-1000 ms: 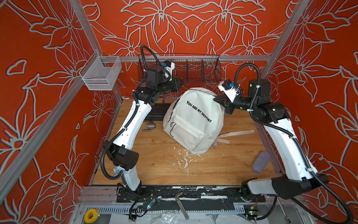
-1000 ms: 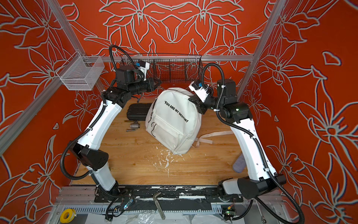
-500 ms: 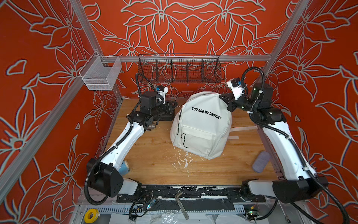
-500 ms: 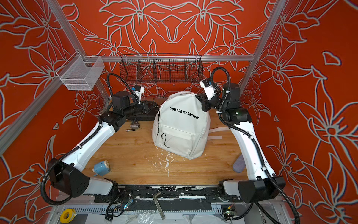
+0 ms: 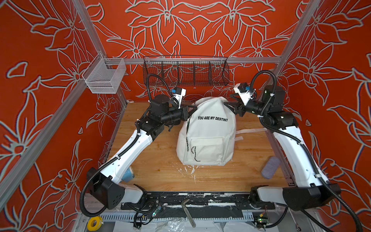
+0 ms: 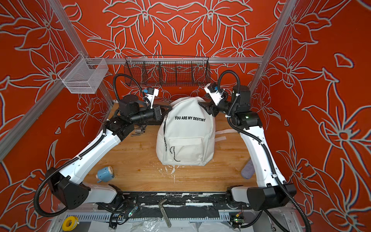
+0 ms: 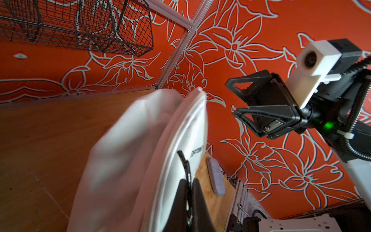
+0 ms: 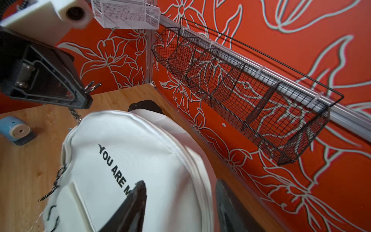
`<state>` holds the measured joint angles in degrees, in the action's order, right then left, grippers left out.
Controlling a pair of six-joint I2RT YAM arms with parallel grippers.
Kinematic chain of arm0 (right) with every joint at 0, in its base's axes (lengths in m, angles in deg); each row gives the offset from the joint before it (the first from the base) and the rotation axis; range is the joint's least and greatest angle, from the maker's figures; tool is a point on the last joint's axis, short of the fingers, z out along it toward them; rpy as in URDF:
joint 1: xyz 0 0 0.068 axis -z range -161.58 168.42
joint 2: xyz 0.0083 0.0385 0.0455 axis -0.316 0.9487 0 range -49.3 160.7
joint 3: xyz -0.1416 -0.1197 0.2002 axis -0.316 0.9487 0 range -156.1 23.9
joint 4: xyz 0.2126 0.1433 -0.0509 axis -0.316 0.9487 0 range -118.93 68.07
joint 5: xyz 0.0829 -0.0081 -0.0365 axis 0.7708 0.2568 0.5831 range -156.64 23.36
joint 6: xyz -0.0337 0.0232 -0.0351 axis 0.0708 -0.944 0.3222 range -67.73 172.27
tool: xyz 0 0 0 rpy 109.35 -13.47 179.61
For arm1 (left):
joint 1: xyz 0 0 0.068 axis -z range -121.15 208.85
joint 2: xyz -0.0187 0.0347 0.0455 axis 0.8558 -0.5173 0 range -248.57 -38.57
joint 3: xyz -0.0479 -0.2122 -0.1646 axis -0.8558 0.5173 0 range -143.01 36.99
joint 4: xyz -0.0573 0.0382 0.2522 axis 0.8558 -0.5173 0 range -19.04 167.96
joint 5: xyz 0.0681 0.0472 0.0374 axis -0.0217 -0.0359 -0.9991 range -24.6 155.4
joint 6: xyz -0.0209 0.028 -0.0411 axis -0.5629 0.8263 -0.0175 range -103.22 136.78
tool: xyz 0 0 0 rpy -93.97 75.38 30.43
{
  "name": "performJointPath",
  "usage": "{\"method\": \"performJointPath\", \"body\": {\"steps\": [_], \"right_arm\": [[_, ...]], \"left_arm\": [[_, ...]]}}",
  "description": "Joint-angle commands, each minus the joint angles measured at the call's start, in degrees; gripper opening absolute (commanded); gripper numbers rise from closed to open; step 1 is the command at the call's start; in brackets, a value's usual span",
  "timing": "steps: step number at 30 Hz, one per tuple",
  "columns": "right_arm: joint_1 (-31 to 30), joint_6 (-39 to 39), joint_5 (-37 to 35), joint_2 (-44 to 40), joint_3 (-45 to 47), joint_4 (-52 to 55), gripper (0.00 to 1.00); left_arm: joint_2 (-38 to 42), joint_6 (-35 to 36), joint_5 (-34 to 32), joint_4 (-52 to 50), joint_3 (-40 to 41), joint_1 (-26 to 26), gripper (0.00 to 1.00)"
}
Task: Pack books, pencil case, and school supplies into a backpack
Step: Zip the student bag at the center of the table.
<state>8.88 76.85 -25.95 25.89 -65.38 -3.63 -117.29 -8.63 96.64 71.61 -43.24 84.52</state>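
Left gripper, clamped on the black cord zip pull of the white fabric backpack, apparently props it upright; right gripper gapes empty.

Red floral walls, wood tbl

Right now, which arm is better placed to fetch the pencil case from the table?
Likely the right arm: its jaws stand open and empty beside the backpack, and the pencil case lies close to that arm. The left arm has jaws shut on the zip cord.
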Motion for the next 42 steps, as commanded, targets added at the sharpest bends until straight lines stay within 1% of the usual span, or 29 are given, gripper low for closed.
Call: {"method": "performJointPath", "body": {"steps": [1,3,5,7,9,11,13,15,17,19,21,23,25,27,32,36,38,40,42], "right_arm": [[-3.4,7.9,4.1,-0.6,-4.0,1.5,0.65],[-6.0,10.8,7.0,1.9,-8.0,5.7,0.66],[-7.9,15.3,9.0,5.2,-12.2,10.9,0.67],[-8.6,16.8,11.2,8.1,-14.3,13.0,0.67],[-8.6,16.7,13.5,9.9,-15.4,13.1,0.67],[-8.6,12.4,14.9,11.2,-15.8,11.8,0.67],[-9.3,7.2,13.3,11.2,-14.8,10.6,0.65],[-10.6,1.3,10.5,9.9,-11.6,9.4,0.65],[-11.6,-1.6,9.9,8.2,-7.0,7.2,0.64],[-12.0,-4.7,9.1,6.2,-1.8,2.8,0.63],[-12.0,-8.9,11.1,4.5,3.0,-4.5,0.64],[-12.0,-14.1,12.9,4.2,6.1,-11.6,0.63],[-12.5,-19.0,13.4,5.5,6.5,-16.0,0.62],[-14.0,-20.7,12.6,7.4,5.3,-16.3,0.60],[-16.6,-21.2,6.6,9.5,6.2,-19.2,0.58],[-17.4,-23.0,6.8,10.7,8.4,-24.4,0.54],[-18.1,-23.4,5.3,11.0,9.6,-26.7,0.52],[-18.6,-25.0,4.4,11.0,11.7,-31.6,0.45],[-19.1,-26.7,3.0,10.8,13.6,-36.6,0.36]], "left_arm": [[0.5,-0.7,1.6,4.3,-3.6,0.9,0.00],[-0.9,0.0,2.6,3.5,-6.6,1.4,0.00],[-2.4,0.6,3.7,2.6,-9.7,1.9,0.00],[-3.8,0.6,5.0,2.0,-12.3,2.0,0.00],[-4.8,0.4,4.9,1.0,-14.3,2.1,0.00],[-5.7,-0.1,4.4,-0.2,-16.0,2.1,0.00],[-5.9,-0.3,2.4,-2.1,-16.8,2.3,0.00],[-5.0,-0.9,-0.4,-2.5,-15.3,2.4,0.00],[-4.1,-1.5,-2.1,-2.0,-13.2,2.4,0.00],[-3.7,-2.2,-3.3,-2.3,-12.1,2.4,0.00],[-3.6,-3.3,-4.2,-2.8,-11.2,2.4,0.00],[-3.1,-4.3,-4.2,-1.9,-10.0,2.5,0.00],[-2.5,-5.1,-4.8,-0.9,-8.9,2.7,0.00],[-2.1,-5.2,-5.5,-0.8,-8.4,3.0,0.00],[-1.5,-5.2,-6.0,-0.1,-7.9,3.7,0.00],[-1.4,-5.6,-6.1,0.4,-7.8,3.9,0.00],[-1.5,-6.0,-6.2,0.5,-7.8,4.1,0.00],[-1.5,-6.1,-6.2,0.1,-7.7,4.3,0.00],[-1.5,-5.8,-6.5,-1.1,-7.6,4.5,0.00]]}}
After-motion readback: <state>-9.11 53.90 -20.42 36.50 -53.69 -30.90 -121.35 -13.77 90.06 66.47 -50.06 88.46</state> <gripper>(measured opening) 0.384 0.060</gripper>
